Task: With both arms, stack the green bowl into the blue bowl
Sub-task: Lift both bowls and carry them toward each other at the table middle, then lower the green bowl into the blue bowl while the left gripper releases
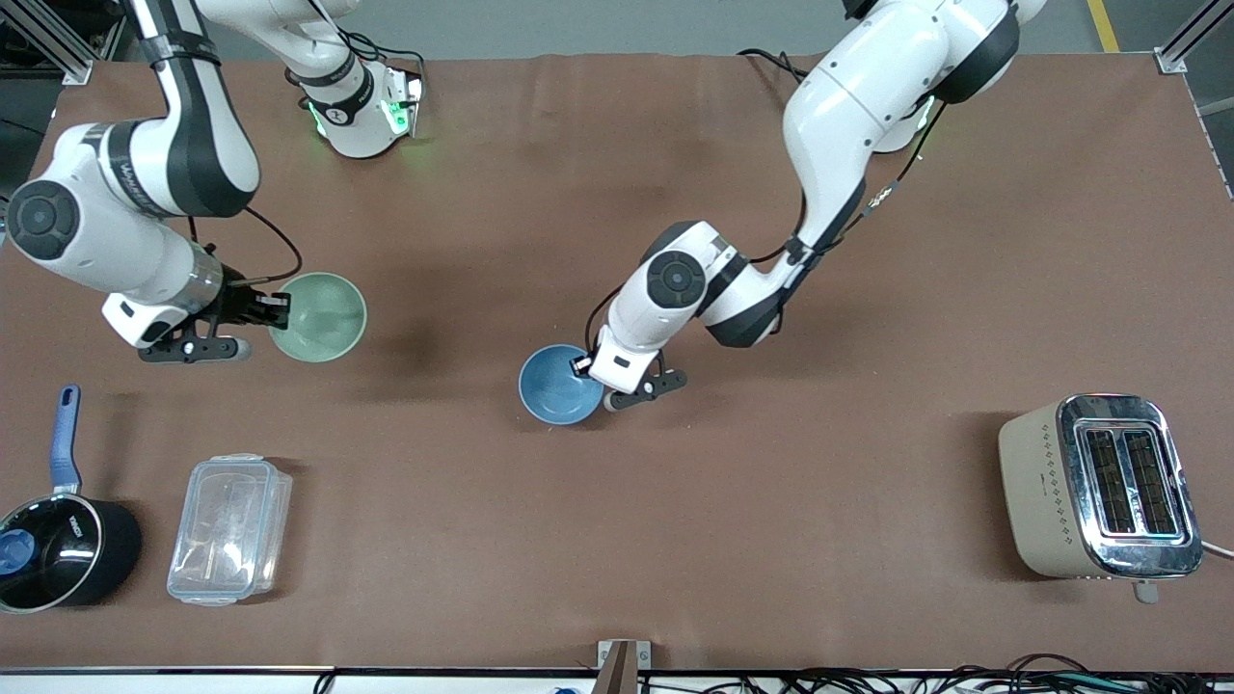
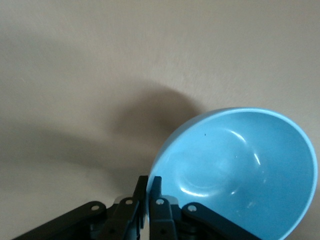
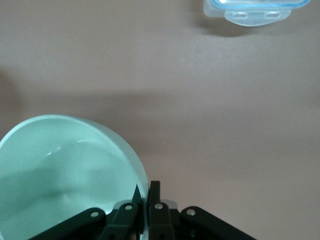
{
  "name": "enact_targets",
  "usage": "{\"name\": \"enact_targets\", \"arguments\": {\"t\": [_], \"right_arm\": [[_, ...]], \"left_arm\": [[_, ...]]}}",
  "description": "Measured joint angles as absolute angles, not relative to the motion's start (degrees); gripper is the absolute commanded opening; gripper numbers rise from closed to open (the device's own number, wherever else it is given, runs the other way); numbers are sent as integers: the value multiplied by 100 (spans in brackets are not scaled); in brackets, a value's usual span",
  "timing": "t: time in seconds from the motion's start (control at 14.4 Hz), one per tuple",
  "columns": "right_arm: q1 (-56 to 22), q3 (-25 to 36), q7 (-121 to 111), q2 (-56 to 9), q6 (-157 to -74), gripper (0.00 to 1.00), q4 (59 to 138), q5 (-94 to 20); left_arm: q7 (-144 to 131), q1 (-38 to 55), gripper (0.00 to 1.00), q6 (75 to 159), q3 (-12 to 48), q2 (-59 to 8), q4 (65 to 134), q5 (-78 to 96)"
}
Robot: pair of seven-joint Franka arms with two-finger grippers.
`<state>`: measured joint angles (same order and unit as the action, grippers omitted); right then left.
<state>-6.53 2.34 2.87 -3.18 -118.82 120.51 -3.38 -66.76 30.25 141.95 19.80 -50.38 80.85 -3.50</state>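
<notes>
The pale mint-green bowl (image 1: 321,316) is toward the right arm's end of the table. My right gripper (image 1: 273,308) is shut on its rim, one finger inside and one outside, as the right wrist view shows the bowl (image 3: 60,170) and the gripper (image 3: 145,192). The sky-blue bowl (image 1: 556,386) is near the table's middle. My left gripper (image 1: 588,369) is shut on its rim; the left wrist view shows the bowl (image 2: 240,170), tilted, and the gripper (image 2: 149,186). The two bowls are well apart.
A black saucepan with a blue handle (image 1: 60,540) and a clear plastic lidded box (image 1: 229,528) lie nearer the front camera at the right arm's end; the box also shows in the right wrist view (image 3: 255,10). A beige toaster (image 1: 1099,487) stands at the left arm's end.
</notes>
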Motion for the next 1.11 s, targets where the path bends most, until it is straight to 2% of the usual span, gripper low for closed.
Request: {"name": "enact_targets", "arguments": {"t": [0.07,0.14,0.21,0.56,0.77,0.97,1.11], "right_arm": [[-659,56,621,-366,-12029,0,12051,-340],[-669,-138,995,-419,-12151,0,12051,-341],[-685,-329,1350,-466,-12240,0,12051,-342],[-770,-937,2587,-604,-12558,0,12047,-344],[-799,-1402,3420,-813,-12873,0,11992,-346],[-950,-1791,4384,-1240,-13089,0,11656,-345],[-1177,-1834,4860,-1600,-13325,0,11420,-331]], "left_arm": [[-6720,3158,37,14214,1905,-5092,8078,-349],[-6783,3249,84,14219,1872,-5136,8071,-349],[-6872,3302,100,14222,1855,-5161,8065,-349],[-6988,3235,100,14020,1669,-4900,7765,-350],[-6716,2793,100,12616,1252,-3923,7560,-410],[-6441,1987,100,11082,1194,-2807,7570,-468],[-6011,1504,100,10498,1182,-2284,7631,-511]]}}
